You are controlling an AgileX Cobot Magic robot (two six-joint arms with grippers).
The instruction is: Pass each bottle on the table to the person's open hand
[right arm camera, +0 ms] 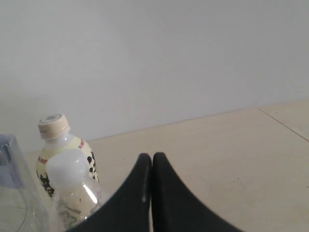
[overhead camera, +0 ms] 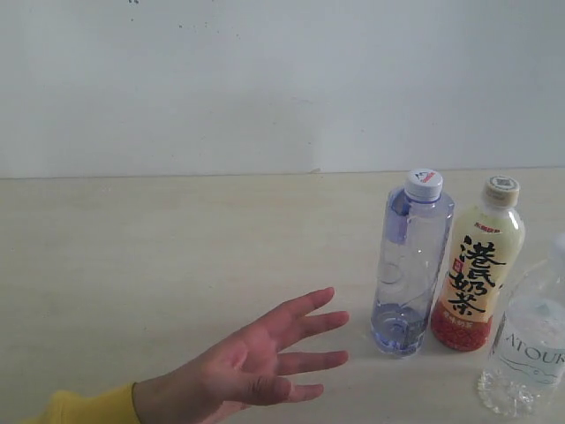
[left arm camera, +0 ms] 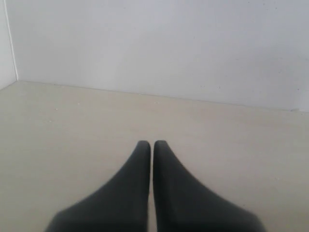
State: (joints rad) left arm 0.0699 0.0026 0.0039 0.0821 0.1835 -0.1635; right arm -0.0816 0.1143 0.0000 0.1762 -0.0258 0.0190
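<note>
Three bottles stand upright at the right of the table (overhead camera: 159, 256). The bluish-purple bottle (overhead camera: 410, 265) has a white cap. Beside it is the cream milk-tea bottle (overhead camera: 477, 269) with black characters, and nearest the right edge the clear ATOUR bottle (overhead camera: 530, 349). The person's open hand (overhead camera: 256, 362), palm up with a yellow cuff, lies left of them at the front. Neither gripper shows in the exterior view. My left gripper (left arm camera: 152, 143) is shut over bare table. My right gripper (right arm camera: 152, 156) is shut, with the milk-tea bottle (right arm camera: 60, 145) and ATOUR bottle (right arm camera: 72, 188) close beside it.
A plain white wall (overhead camera: 282, 79) runs behind the table's back edge. Bare tabletop stretches across the left and middle of the exterior view. In the right wrist view a seam line (right arm camera: 285, 124) crosses the tabletop.
</note>
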